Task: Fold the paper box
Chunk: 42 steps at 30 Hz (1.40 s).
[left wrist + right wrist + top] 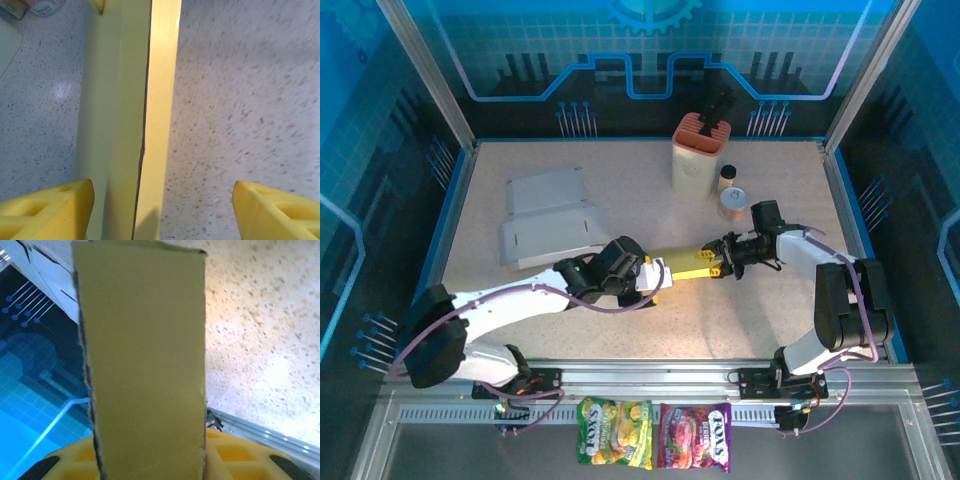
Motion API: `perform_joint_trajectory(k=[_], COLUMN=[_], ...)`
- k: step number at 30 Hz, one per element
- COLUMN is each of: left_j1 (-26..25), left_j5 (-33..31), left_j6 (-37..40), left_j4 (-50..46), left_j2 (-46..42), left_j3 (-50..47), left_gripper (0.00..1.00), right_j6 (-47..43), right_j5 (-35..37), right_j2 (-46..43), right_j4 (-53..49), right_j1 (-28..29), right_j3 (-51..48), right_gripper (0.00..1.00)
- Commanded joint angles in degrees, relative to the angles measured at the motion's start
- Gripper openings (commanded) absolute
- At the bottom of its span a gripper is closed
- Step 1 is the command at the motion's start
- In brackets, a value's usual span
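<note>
Candy packets (653, 435) lie nearest the viewpoint, in front of the arm bases and well apart from the work. Beyond them, both arms reach inward over the middle of the desk (620, 170), where the paper box (685, 262), a long yellow sleeve, spans the gap between the two hands.

Right hand (728, 252): closed on the right end of the box. In its wrist view a cardboard panel rises from between the yellow fingers (235, 457), which sit against both edges. This grip appears to serve as the anchor, keeping the sleeve from sliding while the other end is worked.

Left hand (655, 278): jaws wide apart, holding nothing. Its wrist view looks along the box. One fingertip (47, 210) sits just beside the box's edge and the other stands well apart over bare desk. A seam runs along the sleeve, judged to be a flap line not yet pressed flat.

Flat grey blanks (545, 215), a cream holder (698, 150) and small jars (733, 200) stand at the rear, away from the fold.
</note>
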Motion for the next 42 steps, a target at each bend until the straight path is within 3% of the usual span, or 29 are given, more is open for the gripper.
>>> perform_joint_trajectory(k=[1, 7, 8, 11, 13, 22, 27, 35, 39, 42], left_j1=[-0.6, -1.4, -1.4, -1.4, -1.4, -1.4, -1.1, 0.8, 2.2, 2.8], left_j5=[-5.7, -6.8, -6.7, -6.2, -5.8, -0.9, 2.3, 8.5, 8.9, 7.9], left_j6=[6.0, 7.2, 7.2, 6.1, 4.6, 3.1, 0.5, -4.1, -5.7, -6.9], left_j4=[2.9, 5.5, 5.7, 2.8, 0.7, -7.8, -18.0, -33.3, -37.3, -38.4], left_j2=[2.5, 6.0, 6.3, 8.3, 9.3, 8.5, 8.8, 10.7, 12.3, 14.2], left_j3=[2.7, 3.6, 3.7, 6.5, 8.3, 12.0, 16.4, 23.0, 25.0, 26.1], left_gripper=[0.73, 0.69, 0.66, 0.41, 0.33, 0.27, 0.21, 0.21, 0.22, 0.23], right_j6=[1.6, 6.1, 7.0, 9.2, 10.5, 8.5, 0.6, -9.1, -5.2, -2.9], right_j5=[-2.4, -4.2, -4.6, -5.7, -5.9, -4.0, 2.9, 23.3, 30.4, 35.3], right_j2=[-2.0, -3.3, -3.4, -3.3, -3.4, -5.5, -9.3, -18.0, -26.4, -29.2], right_j4=[-5.6, -3.4, -2.6, -0.3, 1.2, -1.1, -10.8, -25.7, -23.6, -23.4], right_j1=[-0.7, -0.8, -0.7, -0.9, -0.9, -5.0, -9.3, -10.1, -7.4, -0.2], right_j3=[0.8, -1.3, -2.0, -3.7, -4.4, -2.4, 2.4, 10.2, 7.1, 6.3], right_gripper=[0.34, 0.34, 0.34, 0.35, 0.36, 0.60, 0.67, 0.66, 0.62, 0.60])
